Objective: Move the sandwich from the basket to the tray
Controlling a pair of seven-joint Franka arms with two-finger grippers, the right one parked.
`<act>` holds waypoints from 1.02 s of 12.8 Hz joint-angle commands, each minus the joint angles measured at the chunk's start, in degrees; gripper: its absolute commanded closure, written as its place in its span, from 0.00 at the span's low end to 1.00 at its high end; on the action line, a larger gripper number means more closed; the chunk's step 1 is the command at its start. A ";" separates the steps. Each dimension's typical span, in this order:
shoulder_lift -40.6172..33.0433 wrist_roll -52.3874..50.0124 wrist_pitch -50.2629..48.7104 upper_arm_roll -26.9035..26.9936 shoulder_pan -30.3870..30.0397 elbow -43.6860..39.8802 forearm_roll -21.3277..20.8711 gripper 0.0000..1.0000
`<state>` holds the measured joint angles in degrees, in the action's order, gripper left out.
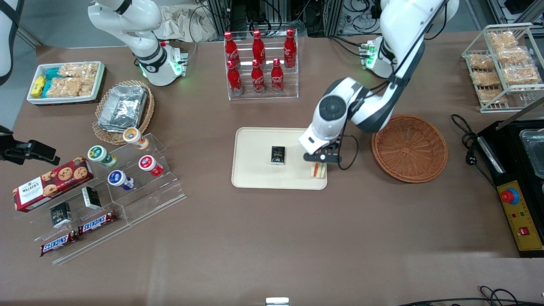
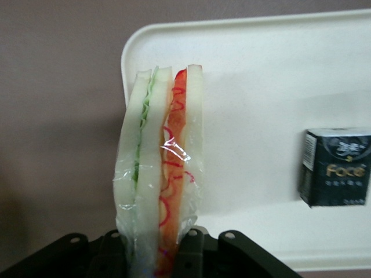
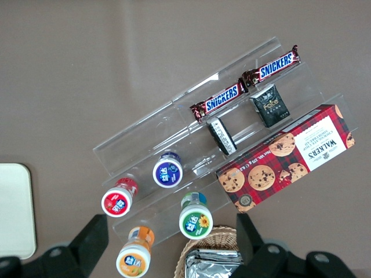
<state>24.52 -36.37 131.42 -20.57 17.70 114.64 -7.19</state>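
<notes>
My left gripper (image 1: 321, 164) is shut on the sandwich (image 1: 318, 170), a plastic-wrapped wedge of white bread with green and orange-red layers. It holds the wedge on edge over the cream tray (image 1: 255, 178), at the tray's corner nearest the camera on the basket's side. In the left wrist view the gripper (image 2: 156, 250) has its black fingers (image 2: 194, 250) pressing both faces of the sandwich (image 2: 162, 168), above the tray (image 2: 261, 75). I cannot tell whether the sandwich touches the tray. The reddish-brown wicker basket (image 1: 409, 148) stands empty beside the tray.
A small black box (image 1: 279, 154) lies on the tray, also seen from the wrist (image 2: 335, 167). A rack of red cola bottles (image 1: 260, 59) stands farther from the camera. A black machine (image 1: 518, 178) borders the basket at the working arm's end. An acrylic snack stand (image 1: 123, 182) lies toward the parked arm.
</notes>
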 commanded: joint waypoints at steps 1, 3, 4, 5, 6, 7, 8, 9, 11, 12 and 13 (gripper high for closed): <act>2.28 -2.82 -0.12 0.36 0.84 -1.87 -0.63 1.00; 2.46 -4.23 -0.12 0.36 0.93 -1.44 -0.72 1.00; 2.98 -4.24 -0.12 0.36 1.02 -1.43 -0.72 1.00; 3.07 -4.32 -0.12 0.36 0.93 -1.43 -0.72 0.58; 2.99 -4.32 -0.12 0.36 0.84 -1.43 -0.98 0.01; 2.12 -4.15 -0.38 0.36 0.84 -1.69 -1.16 0.00; 0.54 -3.71 -1.08 0.44 0.49 -2.22 -1.16 0.00; -1.74 -3.45 -2.56 0.53 0.14 -2.49 -1.25 0.00; -5.34 0.31 -9.30 0.79 0.14 -6.33 -1.25 0.00; -6.23 3.99 -13.96 1.32 -0.90 -9.84 -1.25 0.00; -6.68 6.81 -18.87 1.41 -2.74 -13.79 -0.72 0.00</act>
<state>20.16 -34.71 120.26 -19.65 17.28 106.30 -7.80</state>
